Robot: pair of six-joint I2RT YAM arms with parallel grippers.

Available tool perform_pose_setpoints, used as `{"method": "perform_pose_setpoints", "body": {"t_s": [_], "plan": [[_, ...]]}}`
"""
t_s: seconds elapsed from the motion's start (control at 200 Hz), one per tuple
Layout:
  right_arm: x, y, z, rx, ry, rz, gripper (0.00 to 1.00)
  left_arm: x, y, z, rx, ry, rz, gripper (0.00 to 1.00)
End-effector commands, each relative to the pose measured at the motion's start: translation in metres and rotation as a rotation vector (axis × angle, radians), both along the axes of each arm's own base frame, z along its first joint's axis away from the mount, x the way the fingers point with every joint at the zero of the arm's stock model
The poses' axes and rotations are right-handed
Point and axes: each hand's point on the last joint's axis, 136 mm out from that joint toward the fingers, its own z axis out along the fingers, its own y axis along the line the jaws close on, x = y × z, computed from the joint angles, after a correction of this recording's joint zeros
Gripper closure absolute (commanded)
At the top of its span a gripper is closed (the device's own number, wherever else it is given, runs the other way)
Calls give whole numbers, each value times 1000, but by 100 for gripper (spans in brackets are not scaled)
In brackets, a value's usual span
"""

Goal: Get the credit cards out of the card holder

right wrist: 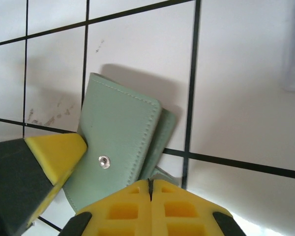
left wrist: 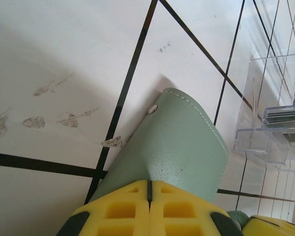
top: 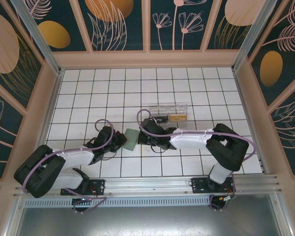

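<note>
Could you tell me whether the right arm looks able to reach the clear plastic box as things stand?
Probably yes: the clear plastic box lies just beyond the right gripper, nothing between them. But that gripper is shut on the card holder and must let go first.

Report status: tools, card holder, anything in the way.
Left tool shut on card holder. Right tool shut on its other edge. Card holder folded. Clear box beyond, apart.
</note>
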Motion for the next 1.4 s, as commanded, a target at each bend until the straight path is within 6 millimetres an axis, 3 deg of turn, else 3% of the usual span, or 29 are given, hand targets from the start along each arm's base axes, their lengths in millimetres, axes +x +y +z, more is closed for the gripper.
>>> {"method": "perform_pose_setpoints", "body": {"t_s": [0.0,0.1,0.14,0.18,0.245,0.425,0.716,1.021,1.236,1.396], "plan": [[0,-15,3,-18,-19,-14,100,-38,43,-56,204,202,43,100],[0,-18,7,-19,-40,-2,100,-26,32,-34,148,138,36,100],[-1,-18,11,-14,-49,7,100,-21,31,-23,138,111,44,95],[-1,-17,16,-5,-63,18,100,-16,30,-11,130,78,51,86],[-2,-15,23,14,-82,40,100,-7,30,12,123,15,65,61],[-6,-6,46,89,-124,100,100,5,33,59,118,-150,65,27],[-14,23,85,205,-171,208,100,5,24,62,135,-171,-18,20],[-16,29,112,260,-236,226,100,8,20,71,157,-192,-51,19],[-11,20,99,186,-234,199,100,9,22,76,169,-210,-52,18],[-7,0,80,128,-220,146,100,9,21,78,170,-218,-62,17]]}}
